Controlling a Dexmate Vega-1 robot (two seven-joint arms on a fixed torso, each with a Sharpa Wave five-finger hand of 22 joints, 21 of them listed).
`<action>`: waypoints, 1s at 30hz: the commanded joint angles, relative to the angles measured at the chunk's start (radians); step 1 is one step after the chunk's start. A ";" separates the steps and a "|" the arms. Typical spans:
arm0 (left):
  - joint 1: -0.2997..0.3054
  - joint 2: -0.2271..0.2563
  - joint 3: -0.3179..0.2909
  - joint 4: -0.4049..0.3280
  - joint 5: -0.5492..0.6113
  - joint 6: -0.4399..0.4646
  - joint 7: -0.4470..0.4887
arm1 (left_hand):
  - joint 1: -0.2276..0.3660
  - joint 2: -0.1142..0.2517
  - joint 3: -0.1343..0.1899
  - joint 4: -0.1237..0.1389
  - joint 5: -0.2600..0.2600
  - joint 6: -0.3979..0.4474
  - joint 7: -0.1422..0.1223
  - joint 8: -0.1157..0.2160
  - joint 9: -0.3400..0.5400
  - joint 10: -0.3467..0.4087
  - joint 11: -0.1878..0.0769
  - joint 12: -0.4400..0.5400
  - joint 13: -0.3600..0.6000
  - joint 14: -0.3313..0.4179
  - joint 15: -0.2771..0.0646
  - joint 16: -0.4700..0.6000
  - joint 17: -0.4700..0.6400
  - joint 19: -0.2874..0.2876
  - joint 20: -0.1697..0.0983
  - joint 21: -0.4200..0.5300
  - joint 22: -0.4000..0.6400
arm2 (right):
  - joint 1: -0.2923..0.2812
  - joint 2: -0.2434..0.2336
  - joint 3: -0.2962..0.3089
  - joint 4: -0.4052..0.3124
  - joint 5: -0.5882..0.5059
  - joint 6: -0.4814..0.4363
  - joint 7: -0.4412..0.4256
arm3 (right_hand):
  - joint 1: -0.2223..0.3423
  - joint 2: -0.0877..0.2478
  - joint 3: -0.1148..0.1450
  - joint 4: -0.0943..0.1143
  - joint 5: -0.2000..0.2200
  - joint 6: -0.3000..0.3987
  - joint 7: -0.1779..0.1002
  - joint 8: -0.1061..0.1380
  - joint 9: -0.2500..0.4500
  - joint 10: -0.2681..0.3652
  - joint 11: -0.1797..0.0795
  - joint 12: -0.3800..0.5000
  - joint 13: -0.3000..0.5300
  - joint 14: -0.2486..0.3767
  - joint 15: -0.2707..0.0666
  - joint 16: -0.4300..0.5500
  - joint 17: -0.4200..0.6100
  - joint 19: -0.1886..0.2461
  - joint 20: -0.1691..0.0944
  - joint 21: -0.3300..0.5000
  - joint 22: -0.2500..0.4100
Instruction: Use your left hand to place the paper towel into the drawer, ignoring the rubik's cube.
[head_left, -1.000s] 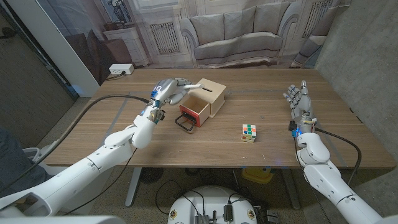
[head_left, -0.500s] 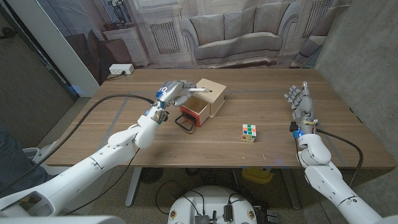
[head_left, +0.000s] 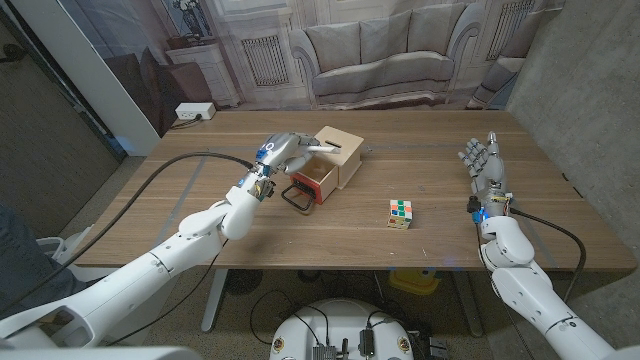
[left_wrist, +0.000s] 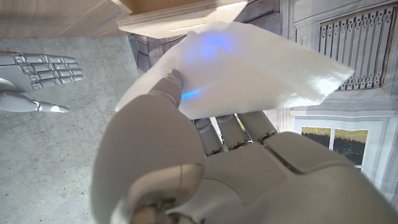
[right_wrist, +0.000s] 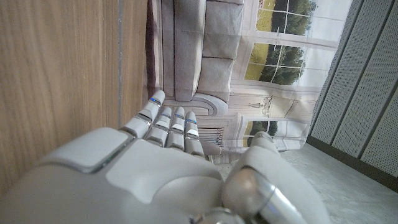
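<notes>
Holding the towel (head_left: 318, 147) in my left hand (head_left: 281, 150), I see from the head view that the sheet juts out of the fingers toward the box (head_left: 341, 152), hanging just above the open drawer (head_left: 313, 180) with its red front. Its long axis runs roughly level, from my hand across to the box top, free corner pointing at the box. The cube (head_left: 400, 213) sits well apart on the table (head_left: 200, 215), nearer my right side, and I am leaving it alone. My right hand (head_left: 483, 170) hovers above the table near the far right edge, fingers straight and apart, holding nothing.

In the left wrist view the towel (left_wrist: 249, 68) is pinched at one corner by the thumb (left_wrist: 171, 87) against the fingers behind it, and it fans out wide and stiffish away from the left hand (left_wrist: 205, 168). The box (left_wrist: 180, 15) edge lies just beyond the sheet.

In the right wrist view my right hand (right_wrist: 143, 168) is held up beside bare table (right_wrist: 62, 74), fingers extended, nothing in them.

My worry: the towel is wider than the drawer looks, so if I let go from here it may drape over the box top or the drawer's rim rather than drop in. I judge the free end needs tipping downward first. A light sheet may also cling to the fingers on release.
</notes>
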 joint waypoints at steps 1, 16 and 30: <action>-0.010 -0.016 0.023 0.025 0.000 0.002 -0.007 | -0.005 -0.002 0.002 0.002 0.002 0.012 0.003 0.003 0.002 0.011 -0.002 -0.002 0.001 0.012 -0.112 -0.005 0.003 -0.004 -0.020 0.002 0.002 | -0.004 -0.006 0.005 -0.006 0.003 -0.009 0.001 | 0.001 0.009 -0.005 -0.002 -0.001 0.007 0.003 -0.002 0.003 0.008 0.001 -0.002 0.001 0.010 -0.001 0.000 0.003 0.005 -0.016 -0.005 0.002; -0.013 -0.018 0.040 0.010 -0.005 0.036 -0.057 | -0.009 -0.003 0.002 0.003 0.002 0.026 0.004 0.008 0.001 0.021 -0.003 0.000 0.001 0.019 -0.113 -0.003 0.005 -0.001 -0.020 0.004 0.002 | -0.006 -0.009 0.011 -0.001 0.014 -0.012 0.011 | 0.001 0.010 -0.006 -0.003 -0.001 0.008 0.003 -0.002 0.003 0.008 -0.002 -0.003 0.001 0.011 0.000 0.000 0.003 0.007 -0.015 -0.010 0.002; -0.006 -0.015 0.042 -0.025 -0.009 0.092 -0.105 | -0.013 -0.006 0.001 0.003 0.001 0.034 0.003 0.011 0.000 0.031 -0.007 0.000 0.001 0.029 -0.113 -0.001 0.005 0.003 -0.020 0.006 0.002 | -0.012 -0.017 0.018 -0.005 0.025 -0.018 0.018 | 0.002 0.011 -0.006 -0.003 -0.001 0.008 0.002 -0.002 0.003 0.009 0.000 -0.003 0.001 0.010 0.001 -0.001 0.003 0.009 -0.015 -0.014 0.002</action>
